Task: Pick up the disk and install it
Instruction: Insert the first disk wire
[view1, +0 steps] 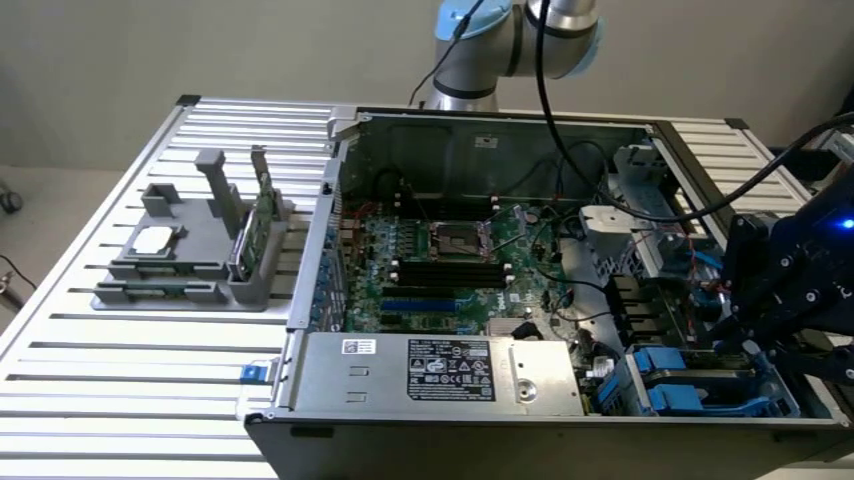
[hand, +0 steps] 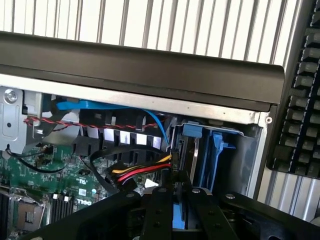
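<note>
Claw (hand: 174, 210) grips disk (hand: 178, 216) above bay (hand: 212, 150).

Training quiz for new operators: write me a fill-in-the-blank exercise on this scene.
The black gripper is at the exterior view's ___ end of the open grey metal computer case. The plastic drive carriers in the case's corner bay are ___. The grey fixture holding a square silver chip stands on the exterior view's ___ side of the case.
Missing: right; blue; left.

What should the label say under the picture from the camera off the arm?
Robot gripper above the blue drive bay of an open computer case.
</note>
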